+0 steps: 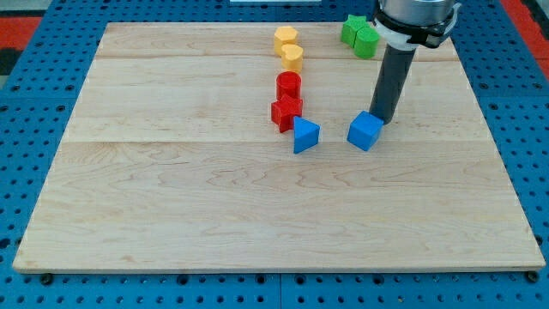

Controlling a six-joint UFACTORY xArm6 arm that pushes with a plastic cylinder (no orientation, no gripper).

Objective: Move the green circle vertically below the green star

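Note:
The green star (352,28) and the green circle (366,41) sit touching at the view's top right, the circle just below and right of the star. My tip (383,121) rests on the board well below them, right behind the blue cube (365,130), at its upper right edge.
A blue triangle (305,135) lies left of the blue cube. Above it stand a red star (286,112), a red cylinder (288,85), and two yellow blocks (292,57) (286,38) in a column. The wooden board (171,189) sits on a blue pegboard.

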